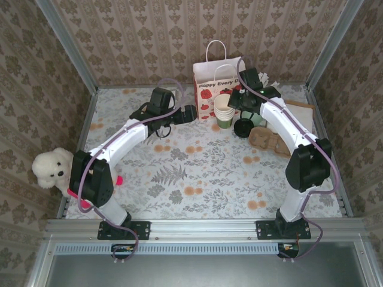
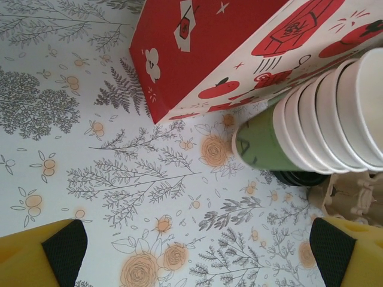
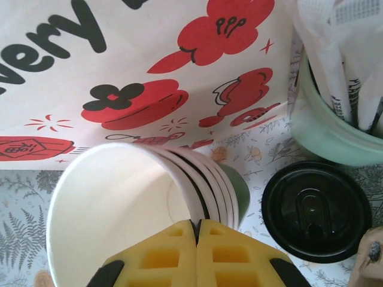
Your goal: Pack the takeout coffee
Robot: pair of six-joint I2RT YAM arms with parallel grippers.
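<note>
Right wrist — takeout coffee (image 3: 316,210) close between cup stack (image 3: 114,203) and mint cup (image 3: 323,134).

On my right wrist feed the takeout coffee (image 3: 316,210) gives me its black lid alone; the cup's wall sits hidden beneath it. The mint cup (image 3: 323,134) runs off the right edge, and the print on its paper-wrapped sticks (image 3: 335,54) is too blurred for me to read. On the left wrist feed I get a dark sliver of the coffee under the stack of cups (image 2: 323,113), itself cut by the right edge. Overhead, the right arm (image 1: 281,124) hides the end of the lettering on the bag (image 1: 209,89).
</note>
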